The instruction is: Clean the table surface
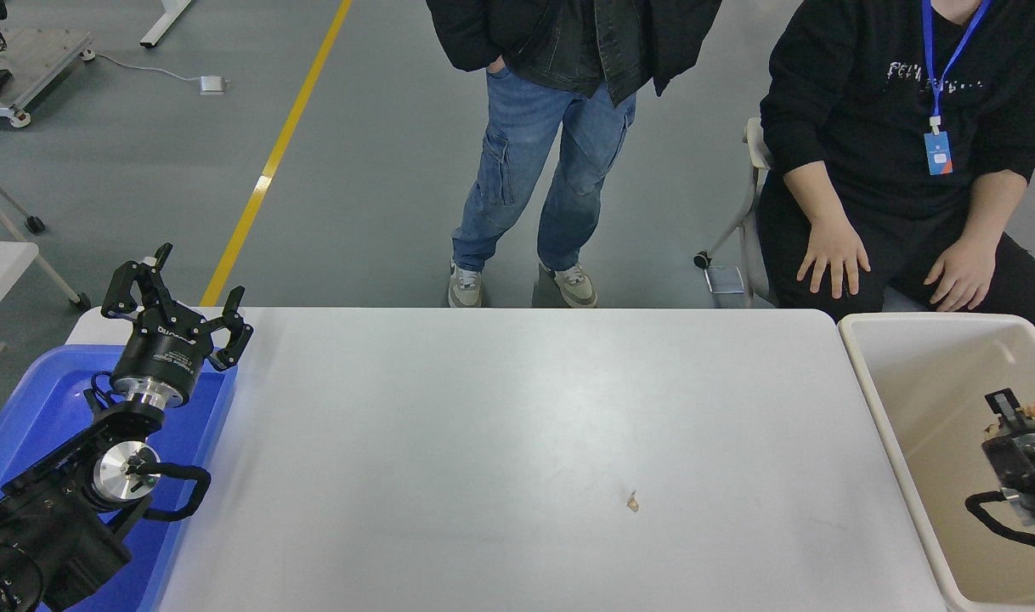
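1. The right pincer (pixel 1012 415) hangs over the interior of the beige tub (pixel 887 408) at the bench's right end; a pale scrap (pixel 1030 410) sits at its tip, but whether it is gripped or lies in the tub cannot be told, nor can the finger gap — likely a drop-off position for debris.
2. The left pincer (pixel 176 299) is parked above the blue tub (pixel 25 399), fingers spread wide and empty, clear of the work area.
3. The bench surface (pixel 483 442) spans the space between both tubs; it is white and slightly glossy; one small tan crumb (pixel 631 502) remains right of centre, so cleaning looks unfinished.
4. Beyond the far edge — grey floor, a yellow line (pixel 271 161), one standing person (pixel 560 127), one seated person (pixel 900 161).
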